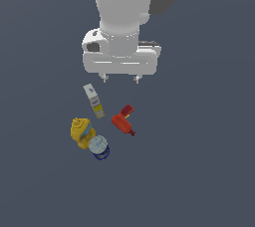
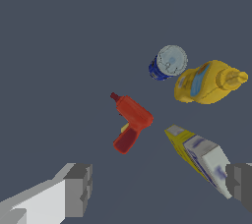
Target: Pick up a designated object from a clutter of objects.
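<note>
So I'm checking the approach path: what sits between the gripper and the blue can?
In the exterior view, the white-and-yellow box lies between the gripper and the blue can.

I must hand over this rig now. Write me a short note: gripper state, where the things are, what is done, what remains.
Gripper: open, empty, above the items, not touching any.
Blue can: upright on the floor, close against the yellow container; contact is unclear.
Red drill: lying apart, toward the exterior view's right.
White-and-yellow box: lying nearest the gripper.
Done: nothing grasped yet.
Left: move over the can, descend, close on it, lift. The yellow container probably leaves little finger room on that side.
</note>
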Robot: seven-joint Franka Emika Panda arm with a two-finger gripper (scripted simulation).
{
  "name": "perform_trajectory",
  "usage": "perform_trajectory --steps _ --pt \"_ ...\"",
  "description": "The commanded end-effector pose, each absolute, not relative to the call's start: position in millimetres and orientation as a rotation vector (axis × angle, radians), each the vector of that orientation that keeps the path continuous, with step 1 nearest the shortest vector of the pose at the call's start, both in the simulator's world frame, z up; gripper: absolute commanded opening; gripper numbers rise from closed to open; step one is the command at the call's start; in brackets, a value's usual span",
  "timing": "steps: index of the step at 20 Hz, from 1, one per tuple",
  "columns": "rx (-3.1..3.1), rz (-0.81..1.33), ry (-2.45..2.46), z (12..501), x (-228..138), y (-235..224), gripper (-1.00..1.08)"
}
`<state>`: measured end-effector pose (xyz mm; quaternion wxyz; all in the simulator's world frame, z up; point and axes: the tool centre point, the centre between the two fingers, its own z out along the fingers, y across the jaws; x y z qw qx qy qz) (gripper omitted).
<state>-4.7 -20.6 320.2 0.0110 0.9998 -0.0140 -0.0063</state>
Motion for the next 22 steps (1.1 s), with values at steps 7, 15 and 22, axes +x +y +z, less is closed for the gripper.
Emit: perform_trajectory --steps 7,15,22 --pt "3.111 -0.053 -0.060 313.7 -8.0 -33.8 1.00" --pt "3.105 -0.078 -0.072 308.9 -10.6 -43.3 1.00" --pt "3.108 -0.075 -0.081 302.4 -2.5 -46.2 1.00"
